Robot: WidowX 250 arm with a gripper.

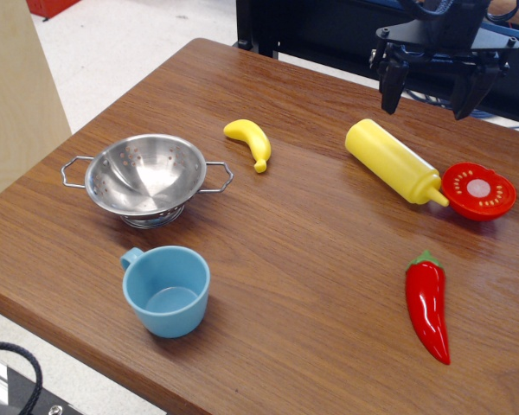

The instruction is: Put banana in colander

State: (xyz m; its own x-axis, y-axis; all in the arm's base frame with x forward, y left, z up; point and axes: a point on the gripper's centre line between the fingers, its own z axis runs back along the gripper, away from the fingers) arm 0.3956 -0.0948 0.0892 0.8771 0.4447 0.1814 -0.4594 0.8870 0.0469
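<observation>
Fingers [428, 95] spread apart, empty, hovered well clear of banana [250, 141]. Risked seizing nearby yellow squeeze bottle [391, 160] by mistake. Risked banana rolling across table

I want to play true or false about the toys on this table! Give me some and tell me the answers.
1. The banana is inside the colander. False: it lies on the table, apart from the colander.
2. The colander has nothing in it. True.
3. The claw holds the yellow bottle. False: it hangs open above the table, holding nothing.
4. The blue mug stands upright. True.
5. The red pepper touches the banana. False: they lie far apart.
</observation>
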